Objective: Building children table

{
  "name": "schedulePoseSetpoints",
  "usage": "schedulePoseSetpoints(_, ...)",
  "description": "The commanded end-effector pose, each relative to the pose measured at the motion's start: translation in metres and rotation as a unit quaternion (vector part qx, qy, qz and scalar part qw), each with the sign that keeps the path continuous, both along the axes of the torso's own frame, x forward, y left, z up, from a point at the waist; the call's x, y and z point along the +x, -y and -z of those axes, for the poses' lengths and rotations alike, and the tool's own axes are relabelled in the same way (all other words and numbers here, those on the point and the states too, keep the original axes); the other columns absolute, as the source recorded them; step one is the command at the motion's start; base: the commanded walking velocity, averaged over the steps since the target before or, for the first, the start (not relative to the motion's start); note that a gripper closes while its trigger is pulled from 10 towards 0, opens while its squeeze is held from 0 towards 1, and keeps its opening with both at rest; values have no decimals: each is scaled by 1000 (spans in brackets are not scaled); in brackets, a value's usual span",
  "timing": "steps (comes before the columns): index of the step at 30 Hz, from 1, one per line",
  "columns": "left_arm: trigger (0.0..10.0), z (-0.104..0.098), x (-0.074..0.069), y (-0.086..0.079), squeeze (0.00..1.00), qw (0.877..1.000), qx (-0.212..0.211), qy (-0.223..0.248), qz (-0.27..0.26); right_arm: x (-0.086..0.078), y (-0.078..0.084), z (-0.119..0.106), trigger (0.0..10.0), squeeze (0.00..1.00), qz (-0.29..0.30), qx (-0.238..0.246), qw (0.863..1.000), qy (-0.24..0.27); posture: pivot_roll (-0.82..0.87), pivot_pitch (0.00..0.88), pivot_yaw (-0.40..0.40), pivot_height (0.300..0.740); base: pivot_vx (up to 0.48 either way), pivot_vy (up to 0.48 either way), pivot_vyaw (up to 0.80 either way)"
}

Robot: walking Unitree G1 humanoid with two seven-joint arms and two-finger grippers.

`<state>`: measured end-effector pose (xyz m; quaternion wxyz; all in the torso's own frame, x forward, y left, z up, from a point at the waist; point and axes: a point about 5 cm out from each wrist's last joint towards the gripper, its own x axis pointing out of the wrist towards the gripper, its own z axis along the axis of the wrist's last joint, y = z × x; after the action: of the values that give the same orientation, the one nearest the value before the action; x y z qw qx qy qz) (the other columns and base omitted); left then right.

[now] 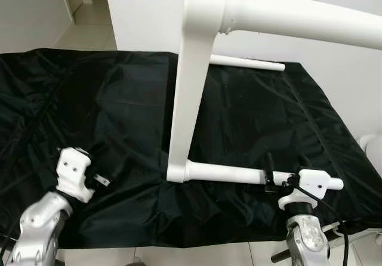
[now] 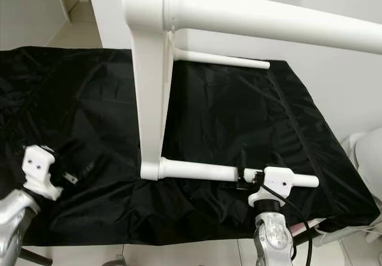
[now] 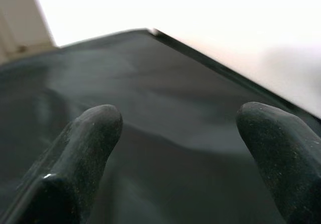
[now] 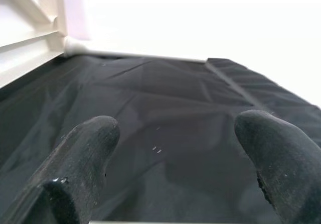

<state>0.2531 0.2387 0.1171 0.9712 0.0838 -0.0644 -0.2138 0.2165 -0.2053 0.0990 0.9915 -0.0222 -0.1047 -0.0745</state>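
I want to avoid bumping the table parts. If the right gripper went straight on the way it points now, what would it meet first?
Probably the far white table leg: the open right gripper looks low across the black cloth, that leg beyond. Depth is unclear.

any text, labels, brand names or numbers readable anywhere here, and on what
None can be read.
White table frame and its legs: plain white, no print or sticker showing.
Black cloth: no tag or lettering visible.
Left gripper and right gripper, both open over the cloth: no markings on the black fingers.
White wrist mounts: small screw holes, no text.
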Motion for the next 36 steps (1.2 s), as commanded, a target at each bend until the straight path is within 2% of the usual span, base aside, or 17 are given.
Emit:
schedulePoseSetpoints(1, 10000, 4, 4, -10, 0, 997, -23, -4, -79, 1, 8, 1, 10000, 0, 19, 3, 1000, 2, 136, 0, -43, 740, 0, 0, 0)
schedulePoseSetpoints(3, 10000, 3, 15, -13, 0, 994, -35, 4, -102, 6, 14, -2, 10000, 0, 28, 0, 1000, 7, 129, 0, -37, 740, 0, 0, 0)
schedulePoseSetpoints(12, 10000, 11, 33, -7, 0, 990, -61, -3, -124, 13, 15, 1, 10000, 0, 39, -4, 999, -3, 109, 0, -26, 740, 0, 0, 0)
schedulePoseSetpoints(13, 10000, 15, 37, 0, 0, 990, -61, -10, -123, 15, 13, 2, 10000, 0, 37, -9, 999, -5, 89, 0, -15, 740, 0, 0, 0)
schedulePoseSetpoints(14, 10000, 24, 41, 16, 0, 991, -71, -27, -110, 19, 10, -1, 10000, 0, 28, -13, 1000, -1, 63, 0, 14, 740, 0, 0, 0)
schedulePoseSetpoints(20, 10000, 29, 46, 24, 0, 993, -68, -43, -89, 22, 9, 1, 10000, 0, 28, -22, 999, -4, 28, 0, 58, 740, 0, 0, 0)
schedulePoseSetpoints(24, 10000, 28, 49, 23, 0, 994, -60, -43, -84, 22, 10, 0, 10000, 0, 32, -25, 999, -2, 28, 0, 58, 740, 0, 0, 0)
schedulePoseSetpoints(26, 10000, 24, 57, 15, 0, 993, -55, -41, -97, 22, 11, -1, 10000, 0, 39, -26, 999, 1, 10, 0, 85, 740, 0, 0, 0)
schedulePoseSetpoints(28, 10000, 24, 57, 15, 0, 993, -55, -41, -97, 22, 11, -1, 10000, 0, 39, -26, 999, 1, 10, 0, 85, 740, 0, 0, 0)
schedulePoseSetpoints(29, 10000, 18, 66, 5, 0, 992, -45, -41, -112, 22, 9, -1, 10000, 0, 47, -25, 999, 5, 12, 0, 84, 740, 0, 0, 0)
schedulePoseSetpoints(30, 10000, 16, 69, 3, 0, 992, -41, -39, -116, 22, 9, -2, 10000, 0, 50, -26, 998, 6, 12, 0, 84, 740, 0, 0, 0)
schedulePoseSetpoints(35, 10000, 12, 73, 0, 0, 991, -36, -35, -123, 22, 8, -2, 10000, 0, 51, -25, 998, 6, 22, 0, 71, 740, 0, 0, 0)
schedulePoseSetpoints(36, 10000, 10, 76, -2, 0, 990, -25, -36, -133, 22, 8, -2, 10000, 0, 52, -21, 998, 6, 31, 0, 61, 740, 0, 0, 0)
